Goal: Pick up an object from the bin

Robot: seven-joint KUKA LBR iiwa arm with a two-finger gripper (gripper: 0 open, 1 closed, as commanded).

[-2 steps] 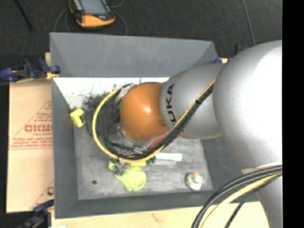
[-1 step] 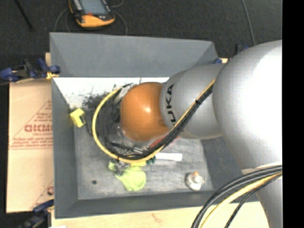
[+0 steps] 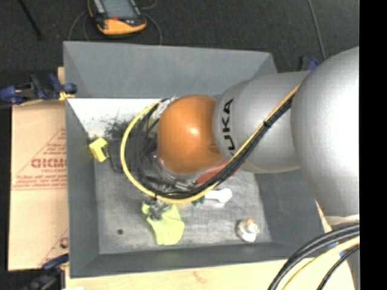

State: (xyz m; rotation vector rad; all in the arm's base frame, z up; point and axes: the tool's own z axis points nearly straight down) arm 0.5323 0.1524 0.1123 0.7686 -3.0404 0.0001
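My gripper reaches down under the orange wrist cover to the bin's floor, front of centre. It is mostly hidden, and its lower end sits at the top edge of a yellow-green soft thing lying flat there. Whether it touches that thing I cannot tell. A white plastic piece lies just right of the gripper, with a small dark green bit beside it. A red thing peeks out from under the arm.
A yellow block stands by the left wall. A small white and brown thing lies near the front right corner. The arm and its cables cover the bin's middle and right. Bare floor shows at the front left.
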